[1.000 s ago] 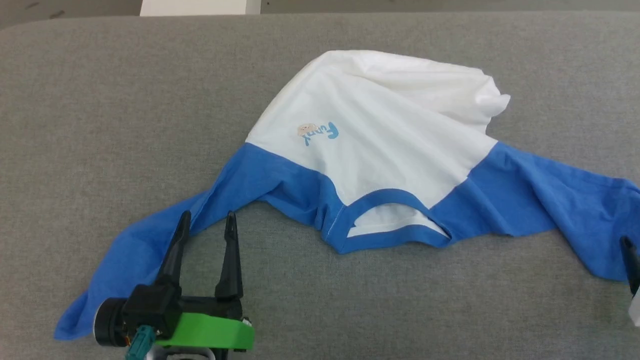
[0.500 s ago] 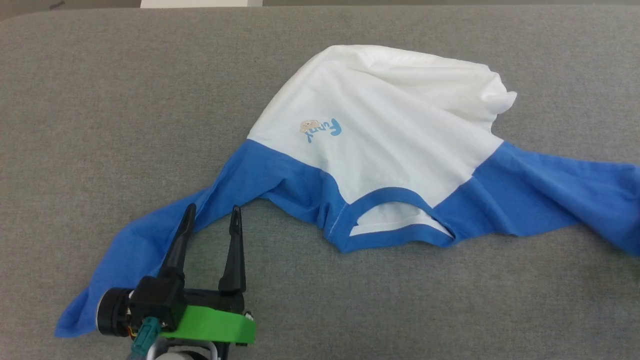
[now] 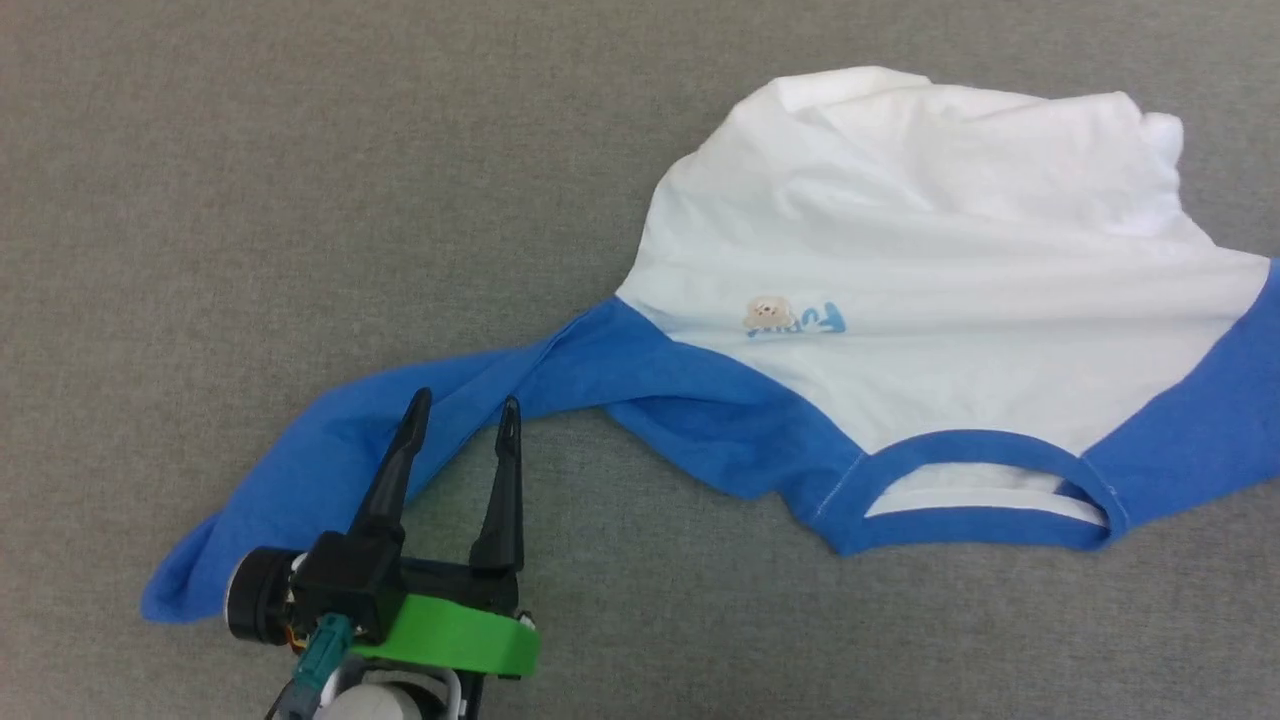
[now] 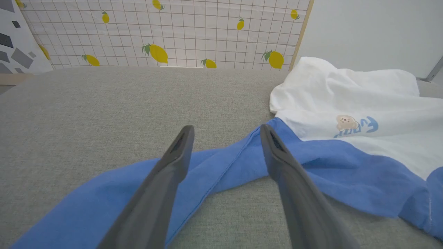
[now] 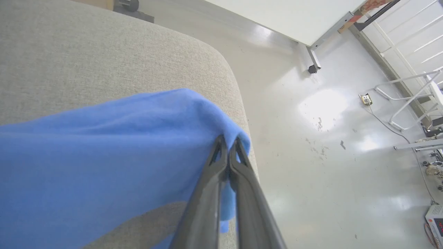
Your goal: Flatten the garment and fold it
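Note:
The garment (image 3: pixel 930 260), a white T-shirt with blue sleeves and blue neck trim, lies crumpled on the grey table (image 3: pixel 250 200), collar toward me. Its left sleeve (image 3: pixel 330 450) stretches to the lower left. My left gripper (image 3: pixel 460 420) hovers open over that sleeve, fingers straddling its lower edge; the left wrist view shows the left gripper (image 4: pixel 225 135) with blue cloth (image 4: pixel 221 166) between the spread fingers. In the right wrist view my right gripper (image 5: pixel 226 143) is shut on the end of the other blue sleeve (image 5: pixel 104 155), lifted near the table's rounded corner.
The table's right edge and rounded corner (image 5: pixel 221 65) drop to a shiny floor (image 5: pixel 311 138) with metal frames and cables. A lemon-print panel (image 4: pixel 173 31) stands behind the table's far edge.
The shirt's body has been pulled to the right across the table. The right gripper closed on the right sleeve end and raised it. The left gripper stays open over the left sleeve.

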Robot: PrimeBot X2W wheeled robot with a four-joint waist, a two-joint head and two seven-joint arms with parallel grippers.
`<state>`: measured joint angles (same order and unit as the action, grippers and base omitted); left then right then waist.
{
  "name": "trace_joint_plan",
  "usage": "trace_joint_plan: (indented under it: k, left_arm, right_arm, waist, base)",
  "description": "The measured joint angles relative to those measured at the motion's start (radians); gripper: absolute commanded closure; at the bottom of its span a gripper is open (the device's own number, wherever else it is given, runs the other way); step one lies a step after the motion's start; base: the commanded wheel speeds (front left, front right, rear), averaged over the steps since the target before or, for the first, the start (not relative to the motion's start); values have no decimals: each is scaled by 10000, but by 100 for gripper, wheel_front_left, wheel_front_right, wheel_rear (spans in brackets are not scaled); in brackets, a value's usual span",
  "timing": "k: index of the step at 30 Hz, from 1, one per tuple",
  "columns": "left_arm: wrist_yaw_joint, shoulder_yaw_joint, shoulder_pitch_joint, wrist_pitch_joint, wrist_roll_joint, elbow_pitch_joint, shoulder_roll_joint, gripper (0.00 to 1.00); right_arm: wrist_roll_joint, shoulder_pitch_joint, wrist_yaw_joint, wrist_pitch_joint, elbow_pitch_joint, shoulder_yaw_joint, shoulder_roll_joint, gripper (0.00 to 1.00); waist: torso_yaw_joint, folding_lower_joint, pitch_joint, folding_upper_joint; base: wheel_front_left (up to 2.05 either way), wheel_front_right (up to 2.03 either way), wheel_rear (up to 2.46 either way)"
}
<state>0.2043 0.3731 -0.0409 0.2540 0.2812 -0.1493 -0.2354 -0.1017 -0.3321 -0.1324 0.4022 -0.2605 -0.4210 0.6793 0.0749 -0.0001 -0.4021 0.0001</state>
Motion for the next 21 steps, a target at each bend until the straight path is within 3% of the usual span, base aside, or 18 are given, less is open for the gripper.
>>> trace_joint_plan:
  k: [3,5,6,10,15,21]
  left_arm:
    - [-54,113,-154,0,-21,119,36,0]
    - [-67,192,-297,0,-56,163,98,0]
    - [-94,244,-389,0,-79,198,127,0]
    - [-109,313,-668,0,-81,401,207,0]
    - [-109,245,-680,0,-8,556,224,0]
    - [-107,61,-347,0,159,520,188,0]
  right_arm:
    - [226,-511,0,-458,-788,130,-59,100]
    - [345,-823,0,-765,-1181,240,-211,53]
    - [410,-982,0,-922,-1381,318,-309,0]
    - [372,-1414,0,-1411,-1908,537,-694,0]
    - [-339,-1404,0,-1921,-1676,602,-1152,0]
    - [-1216,190,0,-2274,550,708,-2197,0]
  waist:
    - [143,0,-244,0]
    - [209,0,-378,0]
    - [236,0,-442,0]
    - [266,2,-506,0]
    - [218,1,-185,0]
    - [58,2,587,0]
  base:
    - [0,0,0]
    - [0,0,0]
    - [0,0,0]
    - [0,0,0]
    - [0,0,0]
    - [0,0,0]
